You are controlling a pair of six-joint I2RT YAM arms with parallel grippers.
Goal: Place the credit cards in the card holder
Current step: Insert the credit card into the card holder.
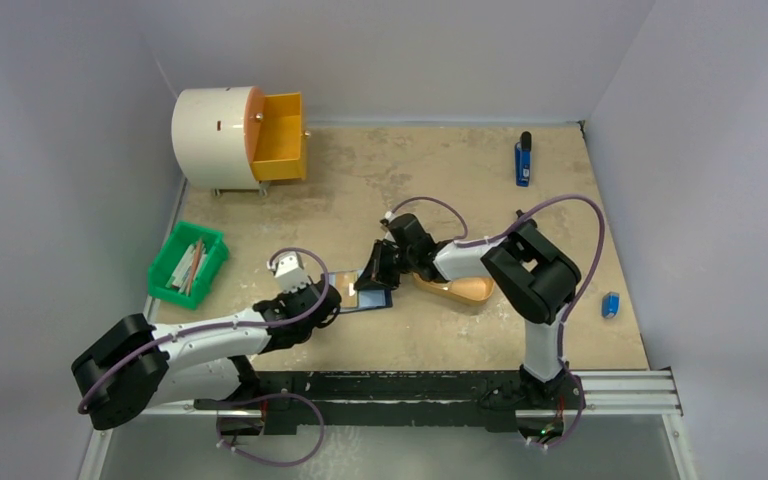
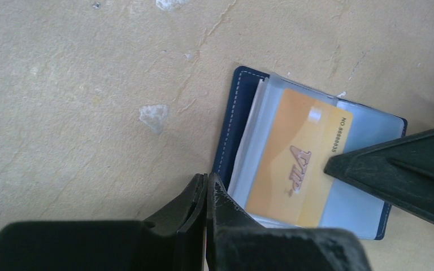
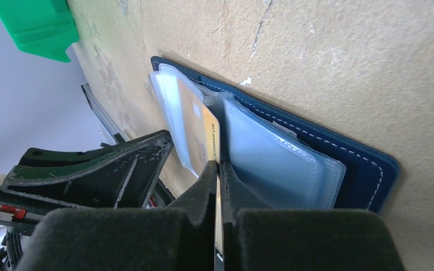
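Note:
The navy card holder (image 1: pixel 375 297) lies open on the table, its clear sleeves fanned out (image 2: pixel 234 121) (image 3: pixel 367 169). A tan credit card (image 2: pixel 294 158) marked VIP lies partly within the sleeves. In the right wrist view the card (image 3: pixel 210 132) lies face up and runs down between my right gripper's fingers. My right gripper (image 1: pixel 372 275) (image 3: pixel 219 167) is shut on the card's outer end. My left gripper (image 1: pixel 335 297) (image 2: pixel 207 179) is shut at the holder's near left corner, and nothing shows between its tips.
A green bin (image 1: pixel 188 265) of long sticks stands at the left edge. A white drum with an orange drawer (image 1: pixel 230 137) sits at the back left. An orange oval tray (image 1: pixel 460 289) lies under the right arm. Two blue objects (image 1: pixel 523 160) (image 1: pixel 611 304) lie at the right.

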